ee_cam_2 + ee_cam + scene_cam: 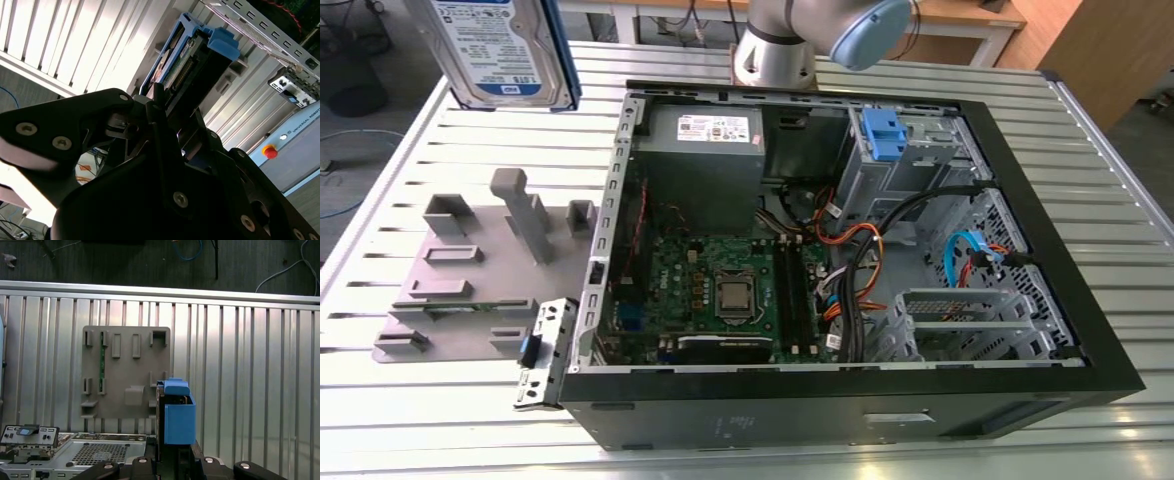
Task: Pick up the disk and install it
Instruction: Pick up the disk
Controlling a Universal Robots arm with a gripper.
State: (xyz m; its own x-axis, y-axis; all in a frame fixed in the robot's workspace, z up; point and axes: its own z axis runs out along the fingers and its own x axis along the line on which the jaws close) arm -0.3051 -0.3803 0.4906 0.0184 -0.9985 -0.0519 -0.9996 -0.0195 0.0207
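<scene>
Exterior view is showing the disk (500, 50) hanging in the air at the upper left, above the grey holder plate (467, 270) lying on the slatted worktop (440, 430), with its printed white-and-blue label (491, 35) facing the camera. In the second wrist view the claw (162, 107) is clenching the disk's blue-framed end. A white sticker (711, 128) is showing inside the open computer case (854, 410)

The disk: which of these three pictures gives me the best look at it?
The exterior view: the disk faces that camera flat, showing its white-and-blue label and blue frame. Both wrist views catch it edge-on in the gripper: the second shows its connector end, the first mostly the blue frame.
</scene>
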